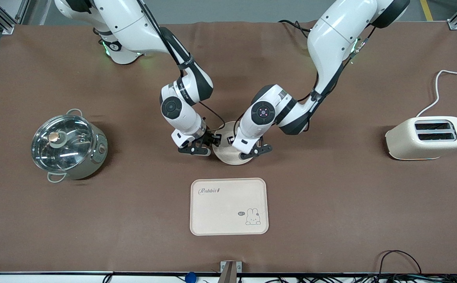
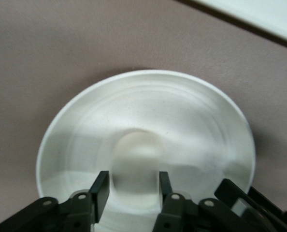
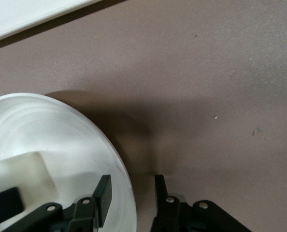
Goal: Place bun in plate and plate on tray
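The round cream plate (image 1: pixel 228 156) lies mid-table, just farther from the front camera than the Rabbit tray (image 1: pixel 228 206). In the left wrist view the bun (image 2: pixel 136 154) rests in the middle of the plate (image 2: pixel 182 111). My left gripper (image 2: pixel 132 186) is open, low in the plate (image 1: pixel 254 151), one finger on each side of the bun. My right gripper (image 1: pixel 200 146) is open and straddles the plate's rim (image 3: pixel 126 183), one finger inside, one outside (image 3: pixel 132 191). The bun also shows in the right wrist view (image 3: pixel 22 171). In the front view the arms hide it.
A steel pot with a glass lid (image 1: pixel 69 145) stands toward the right arm's end. A cream toaster (image 1: pixel 428 137) with its white cable (image 1: pixel 438 90) stands toward the left arm's end. The tray's edge shows in both wrist views (image 2: pixel 259 12) (image 3: pixel 27 14).
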Controlling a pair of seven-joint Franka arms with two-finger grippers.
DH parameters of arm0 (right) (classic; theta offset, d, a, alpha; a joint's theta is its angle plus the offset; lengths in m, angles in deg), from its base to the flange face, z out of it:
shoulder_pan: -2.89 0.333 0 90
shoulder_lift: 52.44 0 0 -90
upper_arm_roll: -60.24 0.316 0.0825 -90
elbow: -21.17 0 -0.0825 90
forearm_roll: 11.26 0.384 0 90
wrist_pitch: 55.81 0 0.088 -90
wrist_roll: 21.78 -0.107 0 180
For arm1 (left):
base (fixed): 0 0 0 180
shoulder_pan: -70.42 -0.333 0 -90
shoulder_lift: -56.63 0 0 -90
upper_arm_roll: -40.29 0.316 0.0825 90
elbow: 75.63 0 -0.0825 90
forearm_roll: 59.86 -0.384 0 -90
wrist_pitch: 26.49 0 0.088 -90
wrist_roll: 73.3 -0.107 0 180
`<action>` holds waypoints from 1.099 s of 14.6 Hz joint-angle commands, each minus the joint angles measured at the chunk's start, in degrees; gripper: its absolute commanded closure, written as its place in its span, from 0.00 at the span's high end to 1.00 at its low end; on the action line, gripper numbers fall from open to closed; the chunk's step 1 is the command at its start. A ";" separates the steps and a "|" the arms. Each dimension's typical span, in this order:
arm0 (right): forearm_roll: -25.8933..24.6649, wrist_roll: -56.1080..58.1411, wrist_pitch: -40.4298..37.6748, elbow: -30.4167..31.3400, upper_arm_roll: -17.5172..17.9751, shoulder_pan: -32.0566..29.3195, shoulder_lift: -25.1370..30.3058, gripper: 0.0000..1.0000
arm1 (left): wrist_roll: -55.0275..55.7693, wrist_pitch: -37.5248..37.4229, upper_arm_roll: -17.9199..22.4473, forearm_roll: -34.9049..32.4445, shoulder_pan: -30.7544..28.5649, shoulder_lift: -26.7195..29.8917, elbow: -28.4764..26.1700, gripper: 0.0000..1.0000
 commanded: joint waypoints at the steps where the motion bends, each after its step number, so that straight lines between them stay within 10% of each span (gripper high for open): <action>1: 0.83 0.19 -0.29 -0.33 -0.67 0.83 -0.04 0.37 | 1.56 0.43 0.61 0.20 0.42 -0.36 1.65 1.00; 4: 0.83 0.10 -0.29 -0.33 -0.76 0.83 -0.04 0.00 | 1.04 -0.53 1.40 0.03 -1.42 4.37 1.74 1.00; 12: 1.09 -0.07 -10.38 -8.21 -0.94 -5.22 5.93 0.00 | -13.43 -13.88 1.67 -9.73 -16.61 22.56 1.74 1.00; 16: -0.30 0.19 -14.44 -21.20 -1.03 -7.95 -2.65 0.00 | -29.08 -21.96 1.58 -9.64 -24.00 30.30 1.74 1.00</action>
